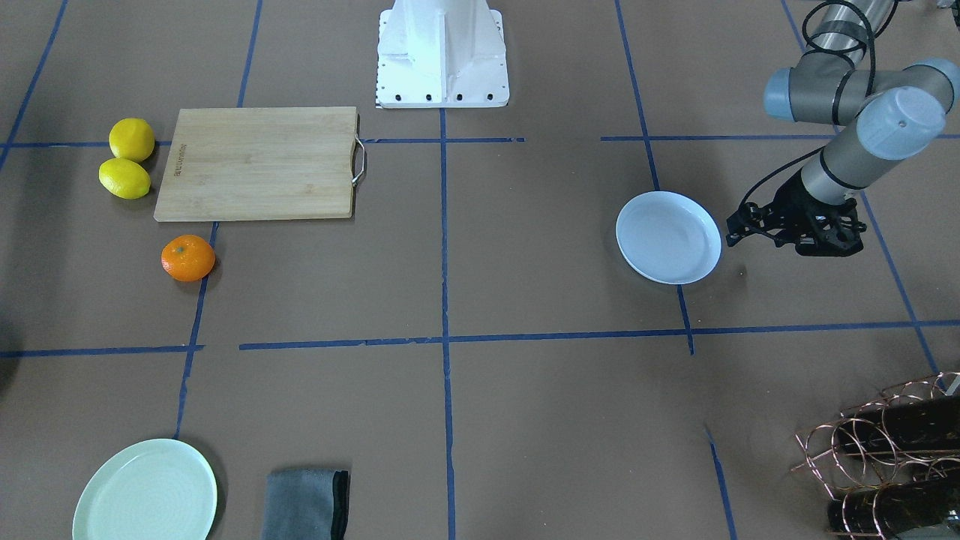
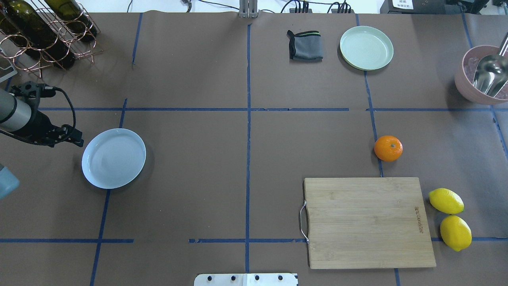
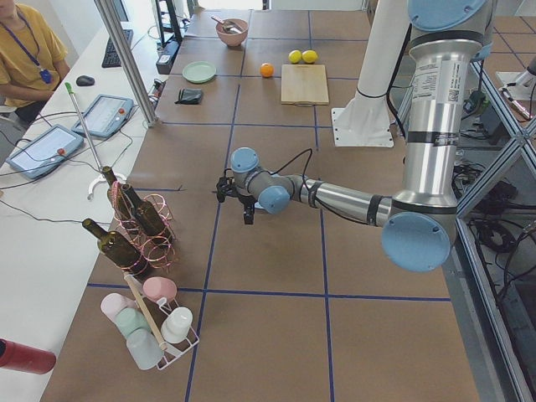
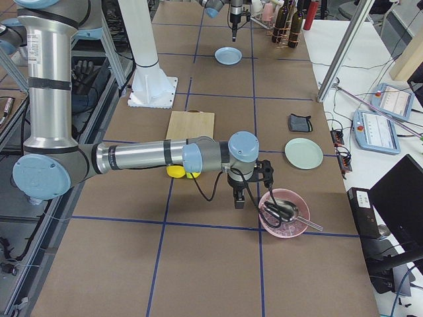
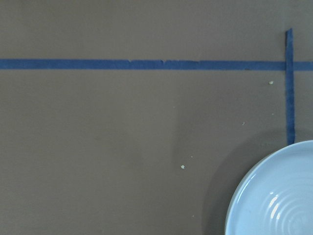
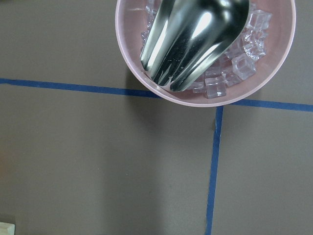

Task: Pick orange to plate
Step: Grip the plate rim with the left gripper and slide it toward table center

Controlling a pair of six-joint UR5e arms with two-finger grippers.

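Observation:
The orange point(image 2: 388, 148) lies on the brown table beyond the cutting board, on the robot's right side; the front view shows the orange point(image 1: 187, 258) too. The pale bluish-white plate point(image 2: 113, 158) sits bare on the left side, its plate rim point(image 5: 254, 186) filling a corner of the left wrist view. My left gripper point(image 2: 59, 137) hovers just left of the plate, pointing down; its fingers are wide open. My right gripper point(image 4: 238, 200) hangs beside a pink bowl, fully open. Neither gripper is near the orange.
A wooden cutting board point(image 2: 367, 222) with two lemons point(image 2: 446, 200) beside it lies near the robot's right. A pink bowl point(image 2: 464, 85) holds ice and a metal scoop. A pale green plate point(image 2: 366, 47), a grey cloth point(image 2: 304, 45) and a wine rack point(image 2: 43, 31) line the far edge.

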